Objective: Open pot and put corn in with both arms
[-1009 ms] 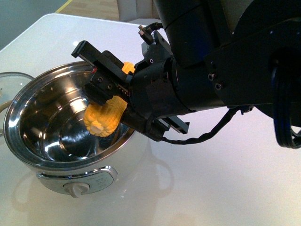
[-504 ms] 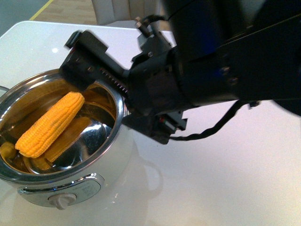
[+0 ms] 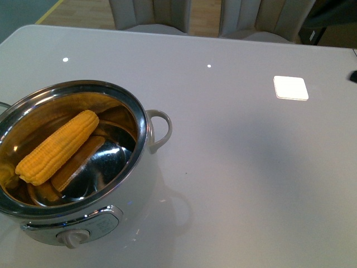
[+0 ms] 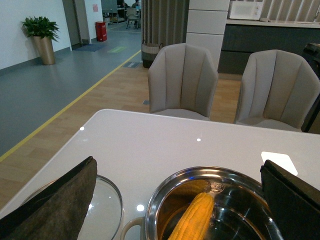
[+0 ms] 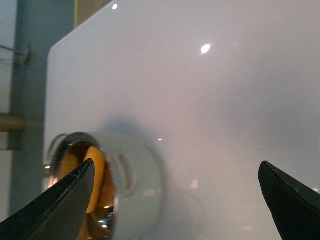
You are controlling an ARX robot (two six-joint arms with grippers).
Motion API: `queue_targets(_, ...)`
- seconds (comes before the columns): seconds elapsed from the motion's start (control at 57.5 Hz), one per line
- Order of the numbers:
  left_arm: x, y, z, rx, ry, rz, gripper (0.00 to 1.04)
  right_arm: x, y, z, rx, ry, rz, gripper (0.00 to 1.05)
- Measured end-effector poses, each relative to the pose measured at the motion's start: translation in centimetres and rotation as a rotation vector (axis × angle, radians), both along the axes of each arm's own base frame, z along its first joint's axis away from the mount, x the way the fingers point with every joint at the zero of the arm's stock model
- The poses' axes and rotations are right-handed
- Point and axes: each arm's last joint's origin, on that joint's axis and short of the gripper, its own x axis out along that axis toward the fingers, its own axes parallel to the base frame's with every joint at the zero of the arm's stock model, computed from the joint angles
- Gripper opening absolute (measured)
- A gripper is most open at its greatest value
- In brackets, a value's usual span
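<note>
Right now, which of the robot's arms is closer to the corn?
Left. Its open fingers frame the corn in the pot just below. The right fingers see the pot farther off.

The front view looks down on the worktop (image 3: 251, 167); both wrist views look from farther off. All three share the pot (image 3: 142, 167) (image 4: 165, 192) (image 5: 140, 185).

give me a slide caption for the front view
Corn cob lying inside the open steel pot on a white table.

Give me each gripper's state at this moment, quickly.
Left gripper: open, jaws wide apart, holding nothing.
Right gripper: open, jaws wide apart, holding nothing.
The corn lies in the pot.
</note>
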Motion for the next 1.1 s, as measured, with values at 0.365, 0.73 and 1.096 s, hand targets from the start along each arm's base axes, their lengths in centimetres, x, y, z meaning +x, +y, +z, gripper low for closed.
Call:
queue_targets(0.365, 0.0, 0.0, 0.0, 0.000, 0.000, -0.001, 0.98, -6.3, -4.7, 1.0, -0.463, -0.471, -0.122, 0.80)
queue_targets(0.73, 0.0, 0.0, 0.0, 0.000, 0.000, 0.000, 0.98, -10.3, -6.0, -1.3, -0.587, -0.701, -0.151, 0.11)
queue_targets(1.096, 0.0, 0.0, 0.0, 0.000, 0.000, 0.000, 0.98, -12.7, -6.0, -2.5, -0.594, -0.705, -0.149, 0.02)
